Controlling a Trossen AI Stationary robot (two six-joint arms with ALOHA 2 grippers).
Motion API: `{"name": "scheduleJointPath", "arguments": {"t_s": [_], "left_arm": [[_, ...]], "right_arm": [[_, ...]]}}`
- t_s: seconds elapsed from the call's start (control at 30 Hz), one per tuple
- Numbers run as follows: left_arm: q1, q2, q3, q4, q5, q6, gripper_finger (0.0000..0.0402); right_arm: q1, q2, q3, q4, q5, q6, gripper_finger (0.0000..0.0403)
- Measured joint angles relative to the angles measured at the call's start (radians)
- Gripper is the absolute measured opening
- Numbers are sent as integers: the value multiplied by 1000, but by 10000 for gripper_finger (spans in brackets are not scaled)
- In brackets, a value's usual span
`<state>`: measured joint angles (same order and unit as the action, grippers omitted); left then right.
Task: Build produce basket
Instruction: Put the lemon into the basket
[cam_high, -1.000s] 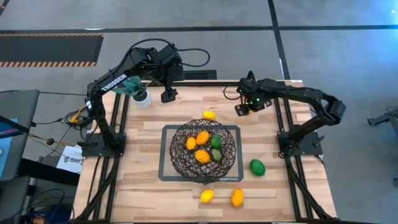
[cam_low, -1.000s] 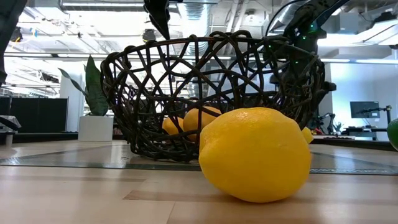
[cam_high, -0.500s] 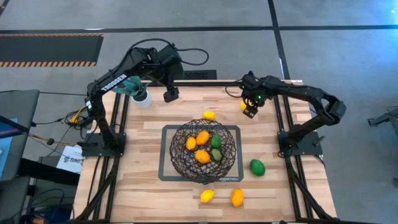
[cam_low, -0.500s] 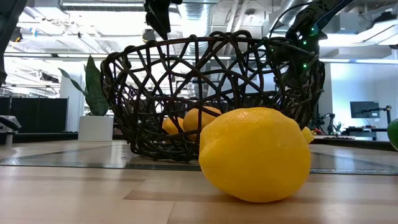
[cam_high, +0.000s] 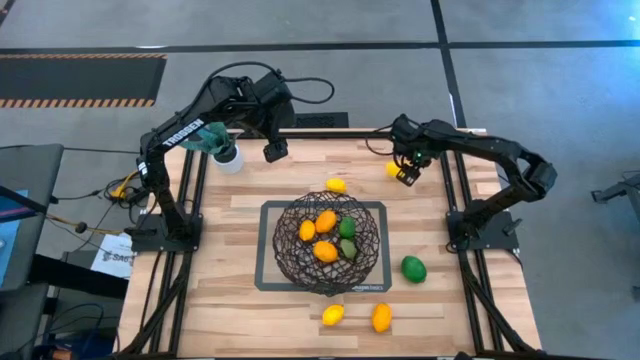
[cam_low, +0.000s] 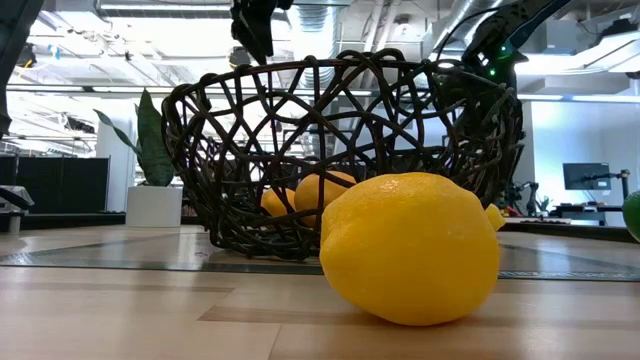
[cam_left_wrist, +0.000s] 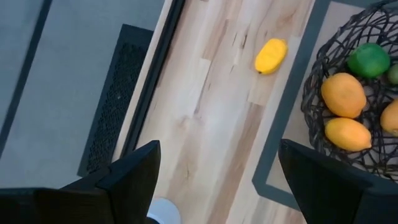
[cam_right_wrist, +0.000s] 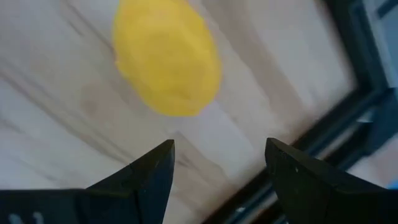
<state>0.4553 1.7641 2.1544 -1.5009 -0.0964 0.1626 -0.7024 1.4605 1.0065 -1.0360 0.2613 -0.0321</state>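
We see the round dark brown open-weave wire basket (cam_high: 327, 243) sitting on a flat grey-framed rectangular mat (cam_high: 268, 278) in the middle of the pale wooden worktop (cam_high: 225, 300). Inside it lie three orange fruits (cam_high: 325, 221) and two green ones (cam_high: 347, 228).

Our right tool (cam_high: 404, 176) hangs over the worktop's far right corner with its fingers (cam_right_wrist: 149, 177) spread and released, holding nothing. A small yellow lemon (cam_right_wrist: 166, 57) lies on the wood just ahead of them, untouched.

Our left tool (cam_high: 272, 152) waits near the far left edge, fingers (cam_left_wrist: 134, 174) apart and empty, beside a teal-leaved plant in a white pot (cam_high: 226, 155).

Another yellow lemon (cam_high: 336, 185) rests just beyond the mat. On the near side lie a green lime (cam_high: 413, 268), a yellow fruit (cam_high: 332, 314) and an orange one (cam_high: 381, 317).
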Motion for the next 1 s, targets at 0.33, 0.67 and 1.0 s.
{"name": "scheduleJointPath", "arguments": {"t_s": [0.33, 0.67, 1.0], "left_arm": [[0, 0, 0, 0, -2, 6, 311], [0, 0, 0, 0, -2, -1, 311], [0, 0, 0, 0, -2, -2, 311]], "right_arm": [[28, 0, 0, 0, 25, -4, 270], [48, 0, 0, 69, -8, -3, 270], [57, 0, 0, 82, -49, -22, 270]]}}
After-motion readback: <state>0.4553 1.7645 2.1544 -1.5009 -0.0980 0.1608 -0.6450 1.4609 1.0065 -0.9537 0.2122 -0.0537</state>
